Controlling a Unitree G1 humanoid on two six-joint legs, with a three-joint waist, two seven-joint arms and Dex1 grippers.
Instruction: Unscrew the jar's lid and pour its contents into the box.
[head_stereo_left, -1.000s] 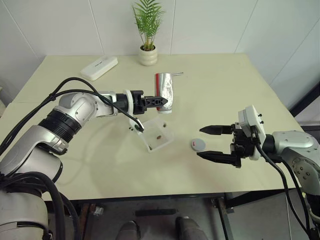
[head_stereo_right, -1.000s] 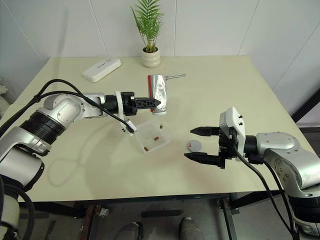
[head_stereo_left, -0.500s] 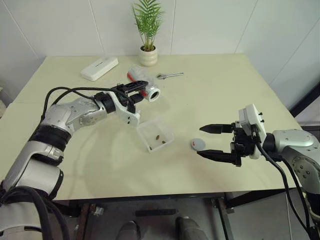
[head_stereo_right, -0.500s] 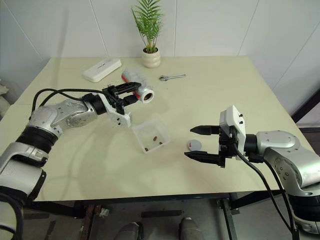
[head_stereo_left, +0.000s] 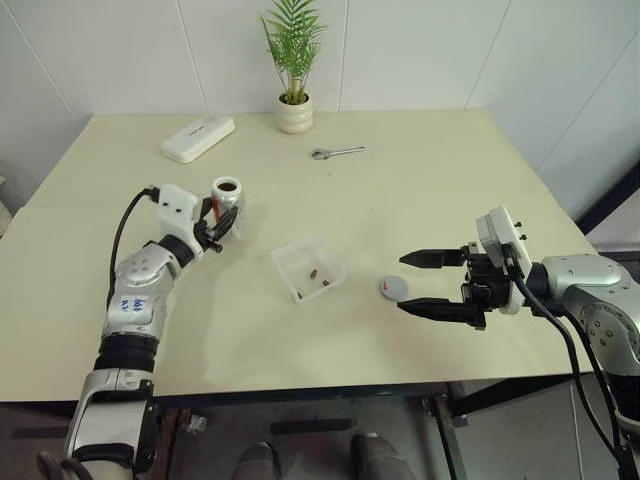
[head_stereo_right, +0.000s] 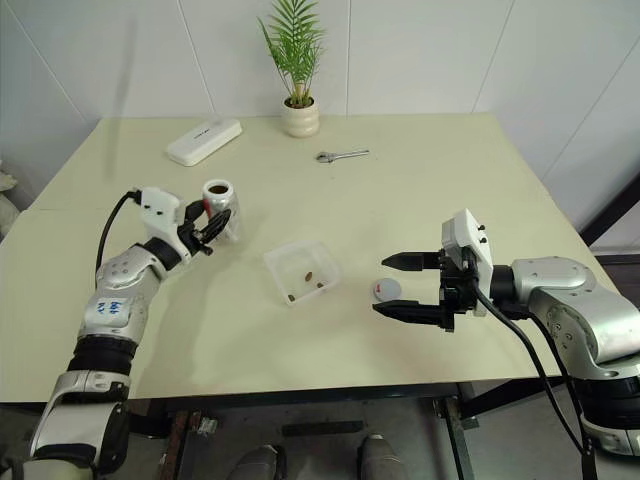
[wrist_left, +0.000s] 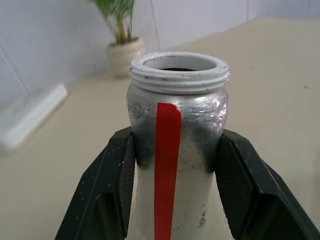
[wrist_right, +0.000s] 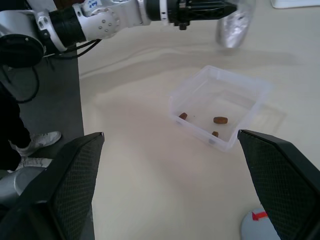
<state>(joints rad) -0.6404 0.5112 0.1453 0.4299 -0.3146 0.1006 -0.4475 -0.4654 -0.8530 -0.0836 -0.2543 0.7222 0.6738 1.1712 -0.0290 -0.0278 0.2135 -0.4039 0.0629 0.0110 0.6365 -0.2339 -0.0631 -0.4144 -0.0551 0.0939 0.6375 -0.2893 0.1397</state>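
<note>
With its pellets already lying in the box (head_stereo_left: 310, 268), the open jar (head_stereo_left: 227, 206) stands upright toward the table's (head_stereo_left: 420, 190) left edge, clamped between the fingers of the left gripper (head_stereo_left: 213, 222). The step in hand, we judge, is setting the jar down: we would lower it squarely until its base sits flat, then part the fingers without tipping it. The right gripper (head_stereo_left: 432, 284) hangs near the front edge with fingers wide apart and nothing between them, the lid (head_stereo_left: 395, 288) lying flat on the table just beside them. The left wrist view shows what the head views cannot: the threaded white rim and red stripe, pads gripping below the neck. The right wrist view gives three brown pieces (wrist_right: 220, 120) in the box.
</note>
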